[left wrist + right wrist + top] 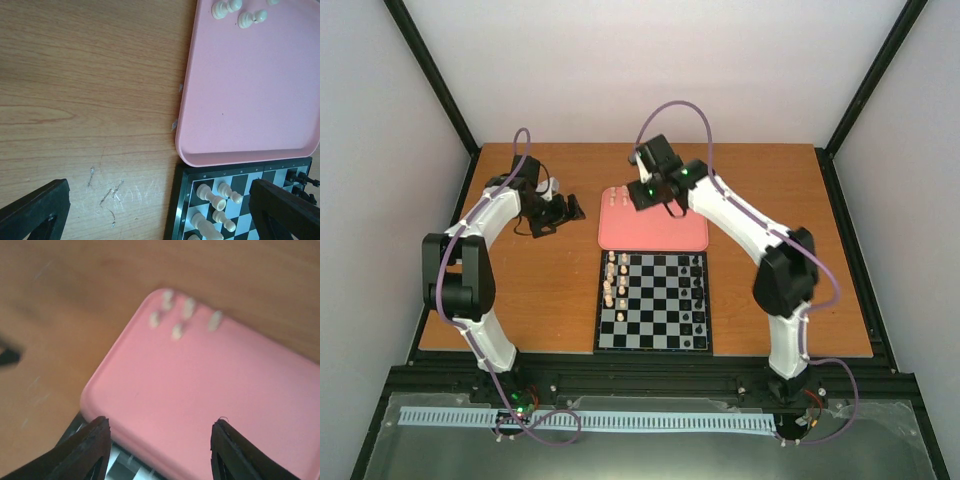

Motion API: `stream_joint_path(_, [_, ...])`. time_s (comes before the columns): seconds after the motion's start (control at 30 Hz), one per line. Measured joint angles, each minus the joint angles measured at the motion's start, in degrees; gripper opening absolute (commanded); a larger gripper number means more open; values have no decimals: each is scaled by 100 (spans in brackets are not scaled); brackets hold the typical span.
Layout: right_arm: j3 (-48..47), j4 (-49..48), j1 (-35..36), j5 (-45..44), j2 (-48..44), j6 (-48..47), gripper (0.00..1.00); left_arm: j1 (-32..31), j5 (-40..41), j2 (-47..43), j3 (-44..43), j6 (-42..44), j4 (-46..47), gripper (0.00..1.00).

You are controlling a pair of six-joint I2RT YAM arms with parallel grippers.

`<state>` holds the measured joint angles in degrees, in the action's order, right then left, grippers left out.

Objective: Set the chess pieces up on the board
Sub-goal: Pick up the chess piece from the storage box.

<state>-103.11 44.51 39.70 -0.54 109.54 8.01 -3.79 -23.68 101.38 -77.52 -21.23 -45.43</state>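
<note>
Step in hand: fetching the next cream piece from the tray (200, 390). My right tool (160, 430) hangs over the tray with its jaws released and nothing between them. My left tool (160, 200) is also spread and empty, and it hovers over the bare worktop (540, 300) just beside the tray's left edge.

Location of the work: the chess pieces (176, 331) not yet placed lie in a small loose cluster at the tray's far left corner (the wrist view is too blurred for me to tell their types). The other cream ones stand on the two left-hand columns of the board (655, 310), which touches the tray's near edge. The black pieces (698, 295) line the right-hand side.

Next move, in my judgement:
1. Bring the right tool forward until one piece sits centred between the jaws.
2. Descend without nudging its neighbours, which lie close together.
3. Clench gently. These pieces are small and will likely tip or slip.
4. Carry it to a vacant square on the left columns.
</note>
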Motion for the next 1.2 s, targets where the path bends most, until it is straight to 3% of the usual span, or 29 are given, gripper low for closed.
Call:
stream_joint_path(0.2, [-2293, -37, -662, 59, 2092, 35, 51, 0, -17, 0, 0, 0, 0, 100])
stream_joint_path(0.3, [-2914, -101, -831, 122, 2798, 85, 51, 0, -22, 0, 0, 2, 0, 100])
stream_joint_path(1.0, [-3563, -822, -881, 70, 4129, 258, 51, 0, -107, 85, 0, 2, 50, 100])
stream_joint_path(1.2, [-3694, -837, -887, 52, 4304, 306, 42, 0, -109, 179, 0, 2, 52, 100])
